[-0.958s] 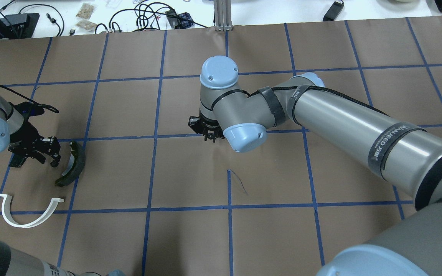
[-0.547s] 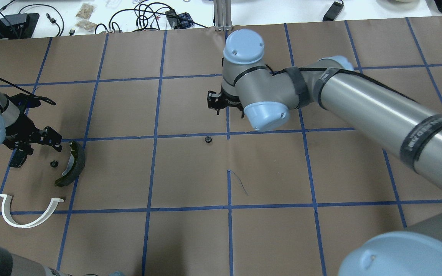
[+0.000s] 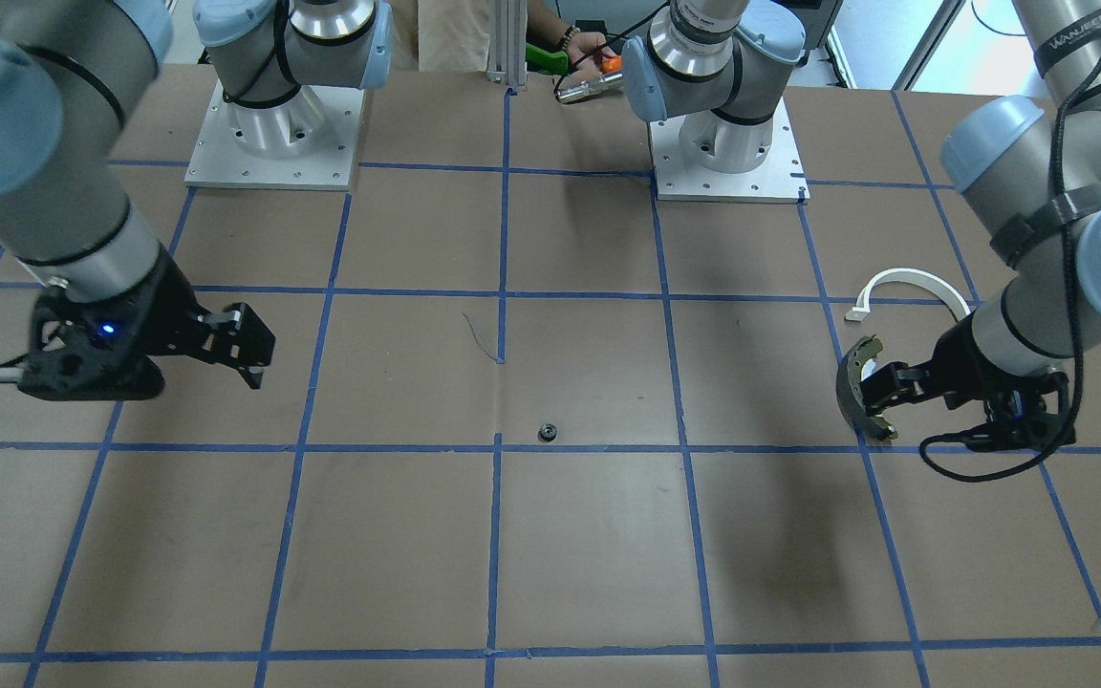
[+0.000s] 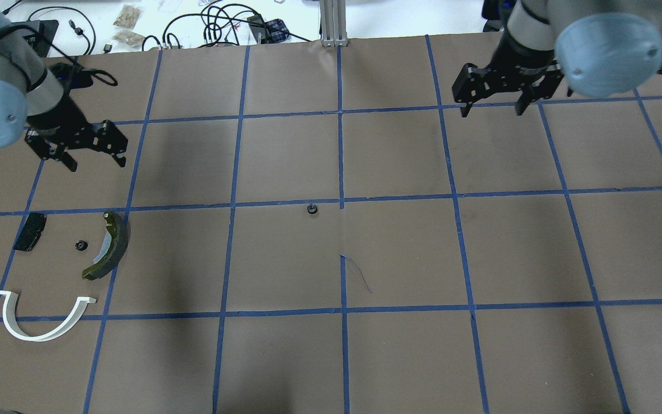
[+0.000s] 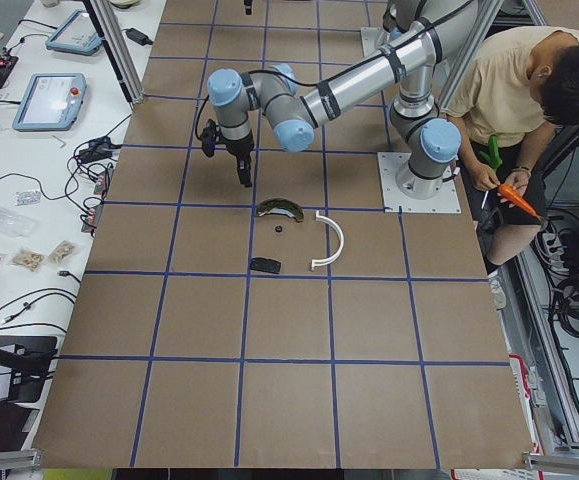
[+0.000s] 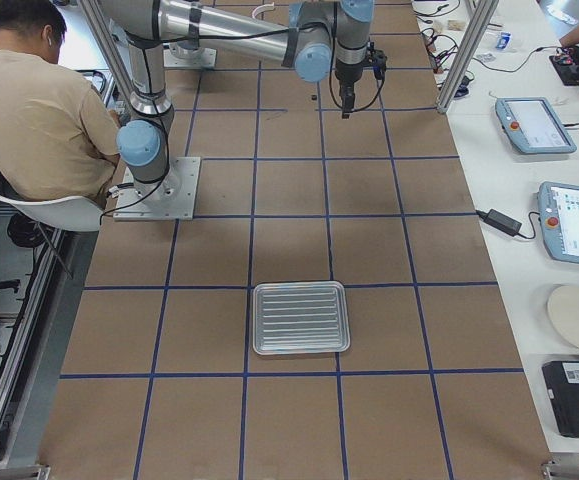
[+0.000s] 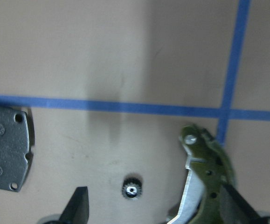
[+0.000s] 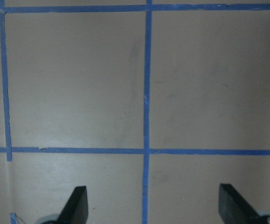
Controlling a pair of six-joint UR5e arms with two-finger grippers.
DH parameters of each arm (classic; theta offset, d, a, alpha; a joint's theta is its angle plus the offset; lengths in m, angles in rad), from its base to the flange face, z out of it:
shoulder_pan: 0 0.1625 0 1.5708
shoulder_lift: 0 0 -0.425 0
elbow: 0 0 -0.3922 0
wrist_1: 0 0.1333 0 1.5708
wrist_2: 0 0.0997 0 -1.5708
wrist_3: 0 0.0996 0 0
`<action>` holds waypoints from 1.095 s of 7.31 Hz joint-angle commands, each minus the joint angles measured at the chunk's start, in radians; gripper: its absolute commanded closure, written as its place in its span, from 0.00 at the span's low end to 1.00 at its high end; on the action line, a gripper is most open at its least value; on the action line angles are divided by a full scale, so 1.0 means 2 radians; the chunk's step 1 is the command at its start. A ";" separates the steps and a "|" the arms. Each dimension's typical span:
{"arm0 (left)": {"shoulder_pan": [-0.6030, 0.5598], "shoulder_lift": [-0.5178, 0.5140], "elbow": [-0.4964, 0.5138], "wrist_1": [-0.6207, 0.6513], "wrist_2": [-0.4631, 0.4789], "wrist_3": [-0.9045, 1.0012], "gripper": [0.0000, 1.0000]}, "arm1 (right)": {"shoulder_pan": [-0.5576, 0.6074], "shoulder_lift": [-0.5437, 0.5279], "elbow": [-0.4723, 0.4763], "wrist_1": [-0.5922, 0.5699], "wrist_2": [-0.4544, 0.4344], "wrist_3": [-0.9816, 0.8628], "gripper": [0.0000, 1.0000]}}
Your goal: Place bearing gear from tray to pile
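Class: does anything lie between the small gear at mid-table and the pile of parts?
Nothing visible does: only bare paper separates the gear from the brake shoe, the nearest piled part.

Black bearing gear [image 4: 311, 209] lies mid-table — second gear [image 4: 81, 245] inside the pile [image 4: 110, 246].

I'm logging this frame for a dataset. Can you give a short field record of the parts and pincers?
tray: nothing in it
pile gear: between pad and brake shoe
centre gear: alone, far from the other parts
arch: beside the brake shoe, apart
left pincer: open, empty
right pincer: open, empty
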 commanded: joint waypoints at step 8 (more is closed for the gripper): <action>-0.245 -0.082 -0.054 0.159 -0.102 -0.140 0.00 | 0.016 -0.065 0.004 0.039 -0.032 -0.020 0.00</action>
